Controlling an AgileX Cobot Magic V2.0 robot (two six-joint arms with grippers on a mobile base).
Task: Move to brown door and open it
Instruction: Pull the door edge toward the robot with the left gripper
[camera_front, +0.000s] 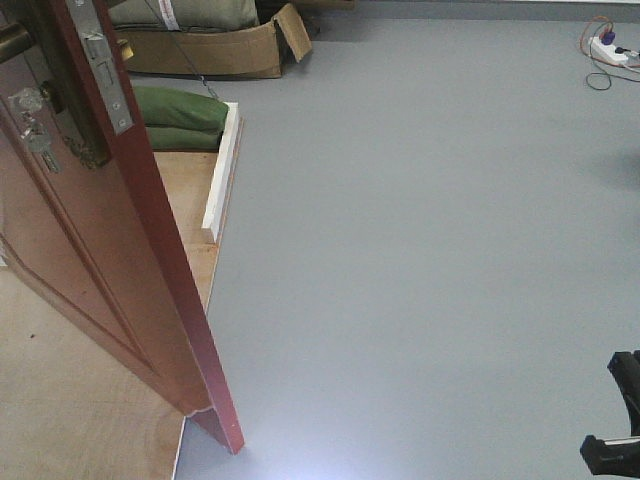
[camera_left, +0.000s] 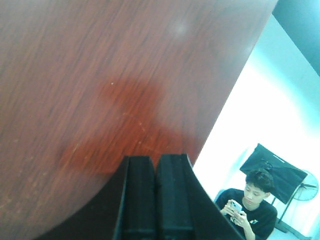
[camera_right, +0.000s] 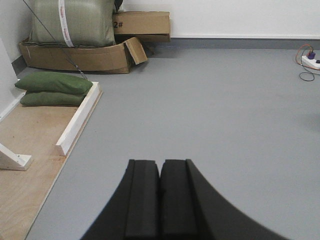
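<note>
On the far cardboard box (camera_right: 141, 23), "2#" is legible — left fingers (camera_left: 138, 200), close before the brown door (camera_left: 100, 75), and right fingers (camera_right: 142, 200) both sit pressed together.

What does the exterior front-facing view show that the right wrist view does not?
Only the front-facing view shows the brown door, standing open, with its latch plate and keys. Only the right wrist view shows a white bracket and the right claw plainly, shut. Both show the green sandbags, cardboard box, white floor beam, power strip and grey floor.
</note>
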